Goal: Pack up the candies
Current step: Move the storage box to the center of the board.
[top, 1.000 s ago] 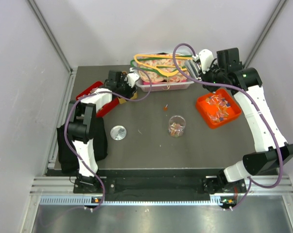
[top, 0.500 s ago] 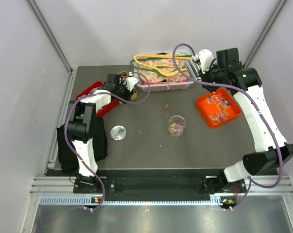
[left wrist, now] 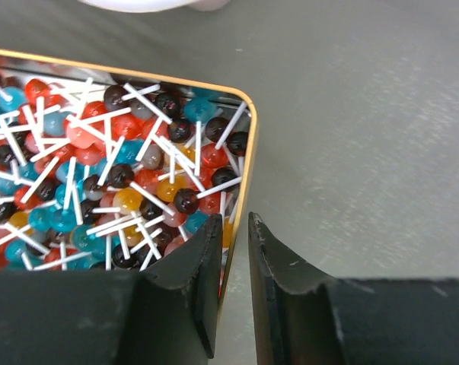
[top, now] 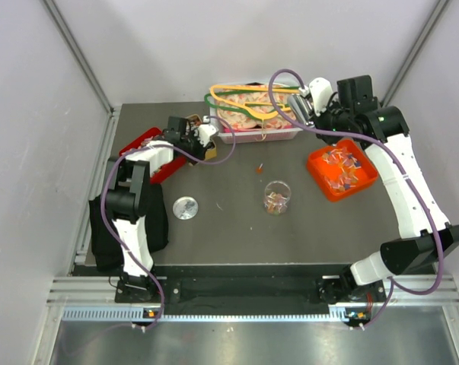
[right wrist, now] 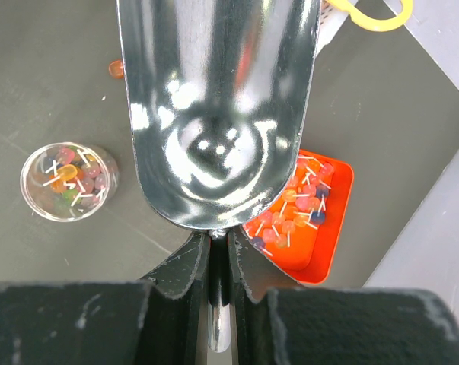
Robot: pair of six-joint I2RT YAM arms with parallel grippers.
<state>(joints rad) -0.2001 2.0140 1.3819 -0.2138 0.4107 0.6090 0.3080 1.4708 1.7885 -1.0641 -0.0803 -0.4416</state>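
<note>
The candies (left wrist: 115, 167) are small lollipops in mixed colours, heaped in a gold-rimmed tin (left wrist: 242, 144). My left gripper (left wrist: 234, 228) is shut on the tin's rim, one finger inside and one outside; it shows at the back left in the top view (top: 202, 141). My right gripper (right wrist: 218, 243) is shut on the handle of an empty metal scoop (right wrist: 218, 99), held above the table (top: 301, 106). More candies (right wrist: 298, 205) lie in an orange tray (right wrist: 329, 255), which also shows in the top view (top: 342, 171). A clear cup (top: 276, 196) holds a few candies.
A clear bin (top: 259, 133) with coloured hangers stands at the back. A round lid (top: 186, 207) lies left of the cup. One stray candy (top: 259, 169) lies mid-table. A red tray (top: 141, 144) and a black cloth (top: 107, 228) are at the left.
My left gripper has shifted slightly toward the near side, turning a little. The right arm with the scoop has barely moved.
</note>
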